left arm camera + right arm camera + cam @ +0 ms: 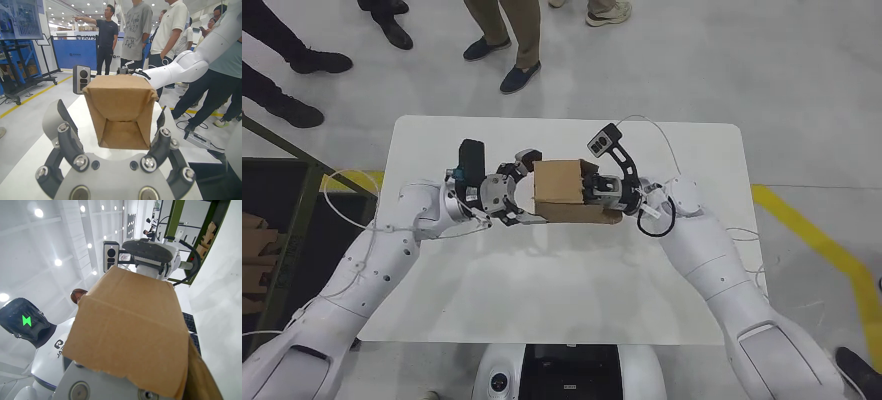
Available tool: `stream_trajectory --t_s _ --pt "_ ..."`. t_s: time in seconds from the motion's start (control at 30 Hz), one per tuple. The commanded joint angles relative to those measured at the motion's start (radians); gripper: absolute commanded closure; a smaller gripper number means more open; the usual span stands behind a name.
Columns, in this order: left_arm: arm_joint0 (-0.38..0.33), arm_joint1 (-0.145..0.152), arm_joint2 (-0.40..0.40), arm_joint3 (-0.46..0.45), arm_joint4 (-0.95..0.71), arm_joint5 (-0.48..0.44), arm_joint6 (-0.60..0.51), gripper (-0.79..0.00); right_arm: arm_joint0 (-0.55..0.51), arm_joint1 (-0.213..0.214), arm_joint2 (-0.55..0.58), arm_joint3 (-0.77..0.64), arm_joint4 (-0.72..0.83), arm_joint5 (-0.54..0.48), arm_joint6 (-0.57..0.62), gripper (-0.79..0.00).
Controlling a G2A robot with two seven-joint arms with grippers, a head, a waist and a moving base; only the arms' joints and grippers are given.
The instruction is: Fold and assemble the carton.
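One carton (pixel 562 185), long axis left-right, open end facing spread left fingers (pixel 65 115), right grasp hidden, cannot tell

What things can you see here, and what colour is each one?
carton: one, brown, at the table's middle between the two end effectors, open end facing the left one.
table: one, white, under the carton.
cardboard pieces: several, brown, in a green rack beside the table.
box with a cable: one, grey, on the floor.
left end effector: one, black and silver, open, a finger on either side of the carton's open end.
right end effector: one, black, at the carton's other end.
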Motion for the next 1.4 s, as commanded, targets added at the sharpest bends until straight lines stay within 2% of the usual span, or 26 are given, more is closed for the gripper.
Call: stream_trajectory --t_s 0.0,0.23,0.53,0.77,0.87,0.97,1.37 --pt "0.013 0.004 -0.018 0.004 -0.005 0.0 0.016 -0.785 0.003 0.0 0.005 0.006 0.005 -0.001 0.007 0.0" --pt "0.037 0.015 -0.033 -0.016 -0.012 0.0 -0.003 -0.785 0.012 0.005 0.019 0.016 -0.029 -0.009 0.007 0.0" --pt "-0.002 0.004 0.012 -0.042 -0.045 0.0 -0.073 -0.785 0.018 0.005 -0.008 0.005 -0.135 -0.013 -0.028 0.0" --pt "-0.021 -0.003 0.024 -0.029 -0.057 0.0 -0.103 -0.785 0.014 0.004 -0.024 -0.009 -0.177 -0.01 -0.047 0.0" --pt "-0.023 -0.005 0.021 -0.019 -0.052 0.0 -0.115 -0.711 0.012 0.003 -0.028 -0.014 -0.176 -0.008 -0.048 0.0" --pt "-0.02 -0.008 0.018 -0.015 -0.05 0.0 -0.119 -0.686 0.013 0.002 -0.03 -0.016 -0.172 -0.003 -0.047 0.0" --pt "-0.007 -0.017 0.0 -0.022 -0.036 0.0 -0.12 -0.656 0.025 0.003 -0.024 -0.011 -0.178 -0.002 -0.043 0.0"
